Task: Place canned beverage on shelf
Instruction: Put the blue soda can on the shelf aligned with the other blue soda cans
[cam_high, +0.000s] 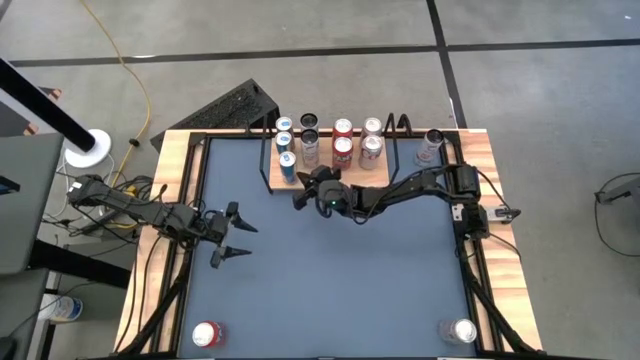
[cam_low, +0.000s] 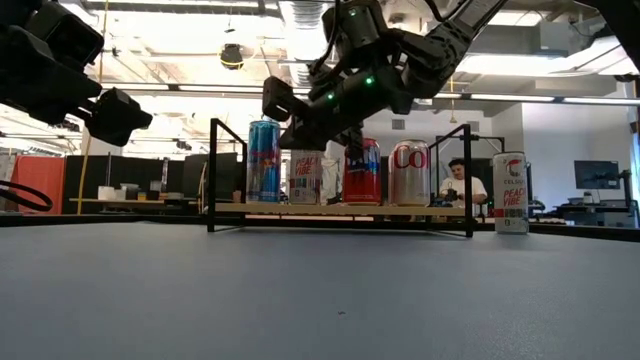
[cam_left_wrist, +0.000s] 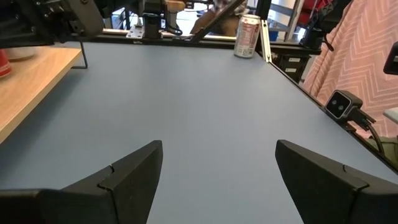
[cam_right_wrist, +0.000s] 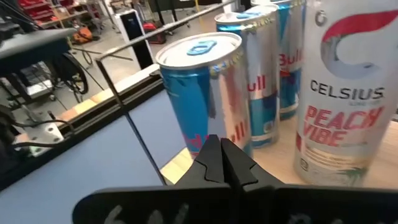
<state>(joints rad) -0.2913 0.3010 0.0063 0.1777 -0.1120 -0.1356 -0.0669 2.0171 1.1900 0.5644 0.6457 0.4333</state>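
Shelf (cam_high: 330, 172) holding cans (cam_high: 343, 150), right gripper (cam_right_wrist: 219, 163) together, left gripper (cam_left_wrist: 214, 171) apart

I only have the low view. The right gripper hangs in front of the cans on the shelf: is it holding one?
Observer: No. The right wrist view shows the right gripper shut on nothing, just short of the front blue can on the shelf.
Operator: Any cans to fetch besides the white can beside the shelf?
Observer: Two, in the high view: a red can and a silver can, at the table edge farthest from the shelf.
Operator: And the left gripper?
Observer: The left gripper is open, over the table's left side.
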